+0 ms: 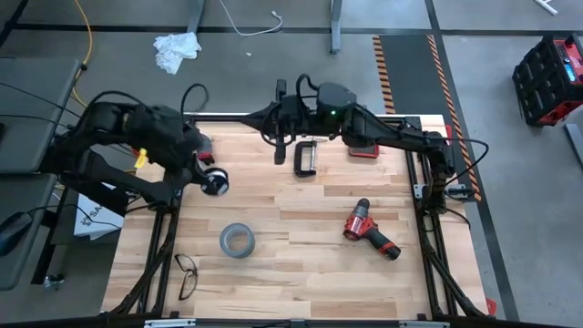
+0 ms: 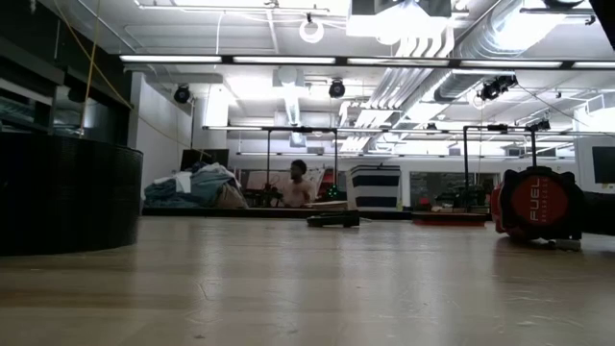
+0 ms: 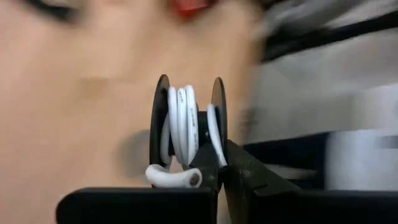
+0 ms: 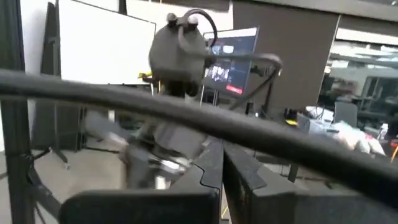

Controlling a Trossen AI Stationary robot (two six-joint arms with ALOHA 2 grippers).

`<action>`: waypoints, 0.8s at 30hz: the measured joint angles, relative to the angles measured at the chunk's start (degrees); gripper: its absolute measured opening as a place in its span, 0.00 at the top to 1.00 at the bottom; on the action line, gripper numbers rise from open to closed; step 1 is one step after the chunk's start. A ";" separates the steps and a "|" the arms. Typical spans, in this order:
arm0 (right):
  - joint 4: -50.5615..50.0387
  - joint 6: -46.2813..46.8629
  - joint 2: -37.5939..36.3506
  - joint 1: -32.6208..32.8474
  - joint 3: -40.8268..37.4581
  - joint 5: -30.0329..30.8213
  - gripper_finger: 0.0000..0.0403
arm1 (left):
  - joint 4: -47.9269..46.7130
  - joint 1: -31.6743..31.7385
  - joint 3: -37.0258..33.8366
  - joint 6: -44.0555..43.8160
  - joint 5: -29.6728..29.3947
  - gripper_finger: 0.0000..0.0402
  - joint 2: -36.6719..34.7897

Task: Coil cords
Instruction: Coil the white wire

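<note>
1. Two arms in the high view — left gripper (image 1: pixel 208 175) holds the spool (image 1: pixel 215 183) over the table's (image 1: pixel 301 273) left side, near the grey tape roll (image 1: pixel 236 240); right gripper (image 1: pixel 281 91) waits at the far edge.
2. Low view: neither gripper shows.
3. Left wrist: fingers clamped on the spool (image 3: pixel 189 127), white cord (image 3: pixel 184 124) wound round it — the cord's end sticks out.
4. Right wrist: right gripper (image 4: pixel 219 163) fingers together.

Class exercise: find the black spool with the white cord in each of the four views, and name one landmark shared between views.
High view: spool at left pincer, left table side.
Low view: not visible.
Left wrist view: centre, cord wound on it, between the fingers.
Right wrist view: not visible.
Shared landmark: red drill, also in low view.
</note>
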 joint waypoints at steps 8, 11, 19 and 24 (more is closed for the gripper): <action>-14.71 0.08 -6.14 -0.52 0.02 3.30 1.00 | -6.41 0.18 -6.85 17.18 -29.47 1.00 0.82; -24.64 0.25 -8.92 -0.32 0.00 7.67 1.00 | -1.07 0.35 -13.58 21.71 -26.50 1.00 0.54; -47.78 7.45 -13.84 2.54 0.02 19.25 1.00 | 26.93 0.34 -36.98 26.57 -14.30 1.00 1.34; -61.76 14.37 -12.91 5.44 -0.09 22.87 1.00 | 37.61 0.39 -45.62 29.02 -15.82 1.00 4.08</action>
